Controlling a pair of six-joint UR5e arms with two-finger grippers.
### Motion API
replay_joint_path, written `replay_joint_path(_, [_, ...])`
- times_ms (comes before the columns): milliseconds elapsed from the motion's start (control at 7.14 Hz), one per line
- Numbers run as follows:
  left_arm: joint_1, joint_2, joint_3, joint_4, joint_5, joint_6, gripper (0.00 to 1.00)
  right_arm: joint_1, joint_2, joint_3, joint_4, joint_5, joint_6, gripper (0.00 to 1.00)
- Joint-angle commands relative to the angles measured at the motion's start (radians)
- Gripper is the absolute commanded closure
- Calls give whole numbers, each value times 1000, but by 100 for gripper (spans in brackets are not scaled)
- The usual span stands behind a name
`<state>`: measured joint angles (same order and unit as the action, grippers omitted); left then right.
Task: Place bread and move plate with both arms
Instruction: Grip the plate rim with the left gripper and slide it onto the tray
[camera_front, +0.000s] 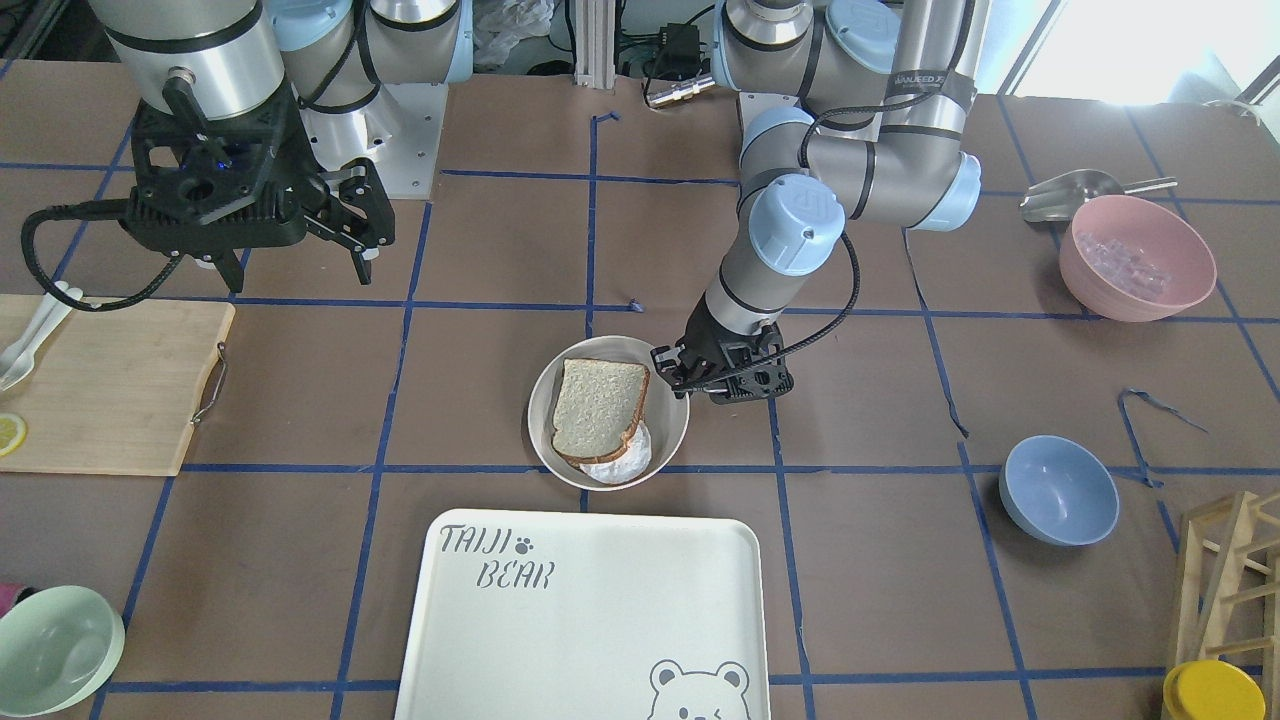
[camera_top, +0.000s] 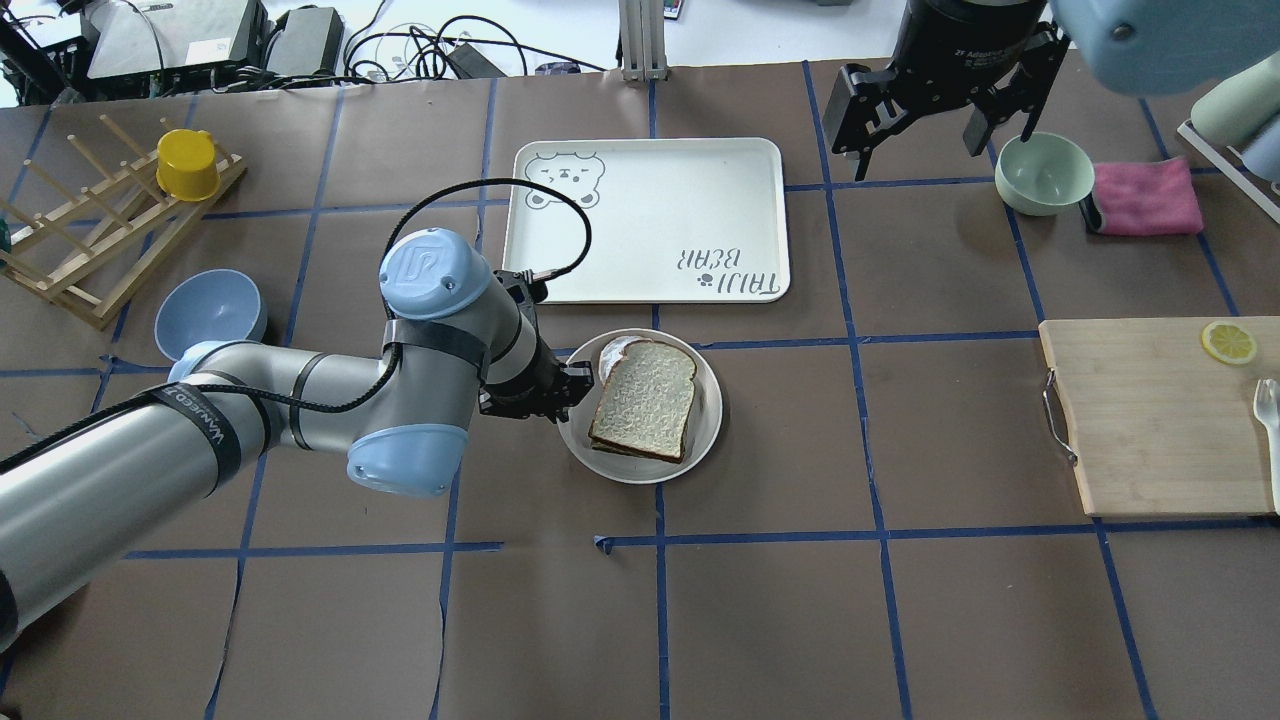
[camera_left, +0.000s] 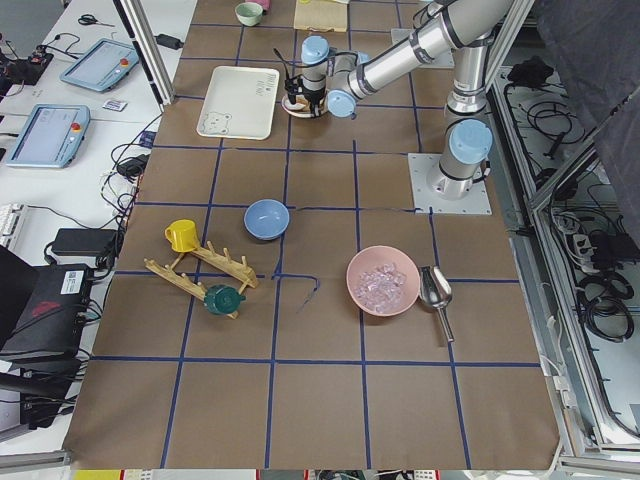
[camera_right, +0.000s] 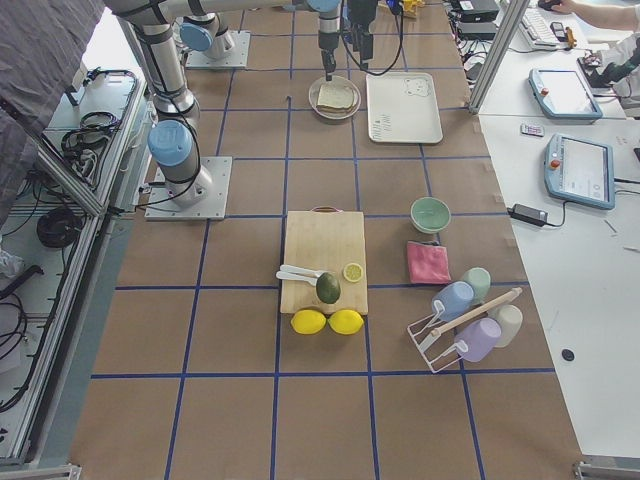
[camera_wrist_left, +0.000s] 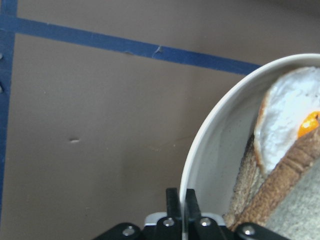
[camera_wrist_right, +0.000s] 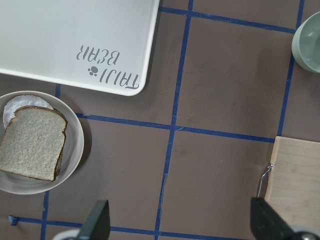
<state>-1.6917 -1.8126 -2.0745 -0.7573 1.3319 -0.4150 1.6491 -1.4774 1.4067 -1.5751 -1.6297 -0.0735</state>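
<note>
I see the left gripper (camera_wrist_left: 181, 195) pinched tight on the rim of the plate (camera_top: 706, 420). Its two black fingers are drawn in to a narrow slot with the cream-white rim wedged between them, on the edge nearest the left arm (camera_top: 300, 400).

The plate sits flat on the brown table (camera_top: 780, 620) near its middle. It is just beside the long edge of the TAIJI BEAR tray (camera_top: 650, 200) on the robot's side, with a thin strip of table and a blue tape line between them.

The bread (camera_top: 645, 400) lies flat inside the plate, a dark crust rim around its pale face and its rounded top turned toward the tray. It rests on a fried egg (camera_wrist_left: 285, 125), whose white pokes out from under the slice at the tray-side end. My left wrist camera catches a sliver of orange yolk there, and what looks like a second crust edge below the egg.

The right gripper (camera_wrist_right: 182, 222) hangs high above the table, well apart from the plate, jaws spread wide and holding nothing. In the overhead view it hovers between the tray and the pale green bowl (camera_top: 1043, 172). A pink cloth (camera_top: 1145, 195) lies just beside that bowl. A wooden cutting board (camera_top: 1150, 420) with a lemon slice (camera_top: 1228, 342) lies toward the robot's right, well apart from the plate.
</note>
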Motion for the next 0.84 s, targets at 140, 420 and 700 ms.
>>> replay_joint_path(140, [63, -46, 169, -8, -72, 5, 100, -6, -3, 0, -2, 23, -5, 0])
replay_joint_path(420, [64, -153, 288, -7, -79, 80, 100, -6, -3, 0, -3, 24, -5, 0])
replay_joint_path(700, [64, -310, 454, -8, -79, 79, 100, -5, -3, 0, -3, 24, -6, 0])
